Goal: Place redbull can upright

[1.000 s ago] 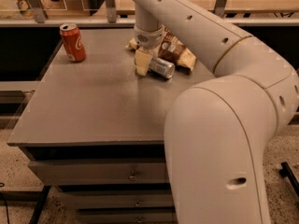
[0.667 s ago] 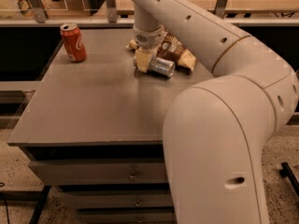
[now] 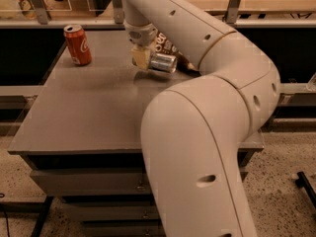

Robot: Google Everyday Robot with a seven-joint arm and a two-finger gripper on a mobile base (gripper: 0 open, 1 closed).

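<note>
Claw (image 3: 146, 61): over far-centre zone of tabletop (image 3: 89, 112), approx. midway along far edge, wrist pointing down.

Claw state: clamped on redbull can (image 3: 164, 63) at can's left end. One pale finger pad (image 3: 141, 58) is visible against it.

Redbull can: horizontal, not upright. Shiny end faces right/front. Sits just above the surface w/ shadow beneath.

Red cola can (image 3: 78, 45): upright, near far-left corner, well apart from claw.

Brown snack bag (image 3: 165, 44): just behind redbull can, toward far edge, partly hidden by arm (image 3: 197, 132).

Arm: covers right side of tabletop down to the near edge.
</note>
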